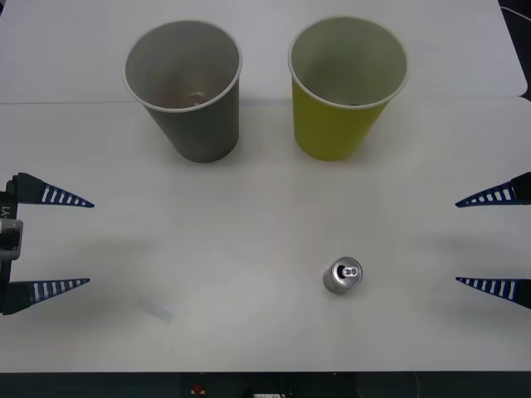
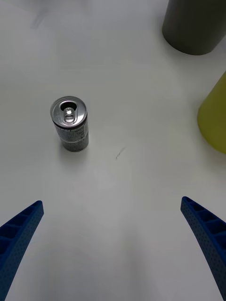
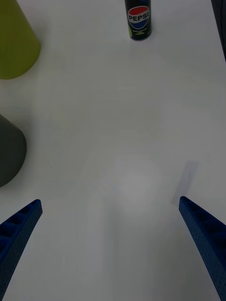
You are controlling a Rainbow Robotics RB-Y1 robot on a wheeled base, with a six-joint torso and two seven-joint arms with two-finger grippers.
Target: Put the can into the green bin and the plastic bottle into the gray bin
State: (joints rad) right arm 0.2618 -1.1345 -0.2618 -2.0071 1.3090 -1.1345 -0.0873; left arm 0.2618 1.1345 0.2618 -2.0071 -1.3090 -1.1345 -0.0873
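Nothing binned yet on the can side: can (image 1: pixel 342 275) standing upright on the white counter (image 1: pixel 207 274), well short of the green bin (image 1: pixel 344 91), a touch nearer the robot's right. Green bin upright beyond it, looking empty. Gray bin (image 1: pixel 187 91) just to the left of the green bin, something small and dim at its bottom, too unclear to call a bottle. Right gripper (image 1: pixel 494 240) off to the can's right, fingers spread wide, holding nothing. Left gripper (image 1: pixel 50 242) far off to the can's left, likewise wide open and empty. Still to do, by the look of it: grasp the can, lift, drop into green
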